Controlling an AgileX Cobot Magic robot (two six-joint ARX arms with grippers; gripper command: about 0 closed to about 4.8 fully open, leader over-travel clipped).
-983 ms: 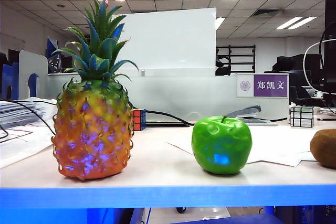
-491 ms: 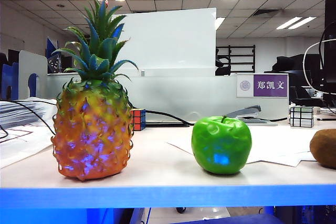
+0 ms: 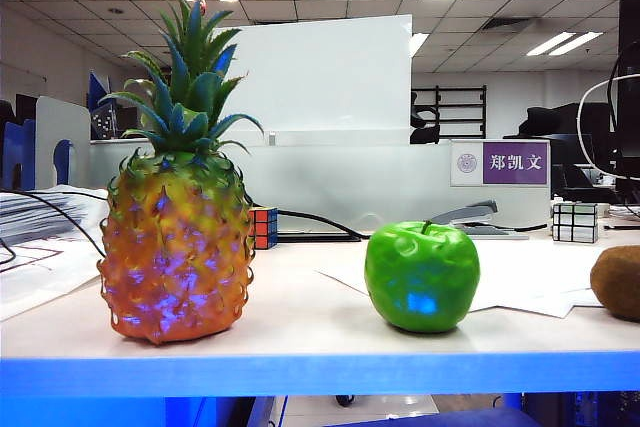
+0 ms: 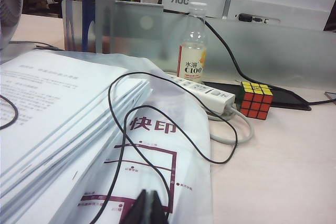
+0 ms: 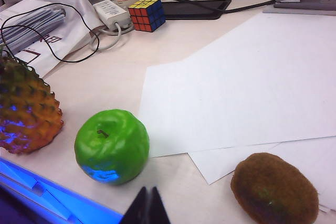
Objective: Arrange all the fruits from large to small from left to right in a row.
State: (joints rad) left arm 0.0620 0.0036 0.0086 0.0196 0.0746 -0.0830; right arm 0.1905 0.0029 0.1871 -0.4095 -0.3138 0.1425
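The pineapple [image 3: 175,247], orange-yellow with a green spiky crown, stands upright at the left of the table. A glossy green apple [image 3: 421,276] sits to its right, and the brown kiwi [image 3: 617,282] lies at the right edge of the exterior view. The right wrist view shows the same row: pineapple [image 5: 26,111], apple [image 5: 112,146], kiwi [image 5: 274,187]. My right gripper [image 5: 146,205] is shut and empty, above the table's near edge between apple and kiwi. My left gripper [image 4: 147,208] is nearly shut over a bagged paper stack [image 4: 63,124]. Neither gripper shows in the exterior view.
White paper sheets [image 5: 247,82] lie behind the apple and kiwi. A Rubik's cube [image 5: 146,13], a power strip [image 5: 111,12], a clear bottle with a yellow label [image 4: 191,56] and a thin black cable [image 4: 157,124] sit at the back left. A stapler [image 3: 470,217] and a pale cube [image 3: 575,221] stand at the back right.
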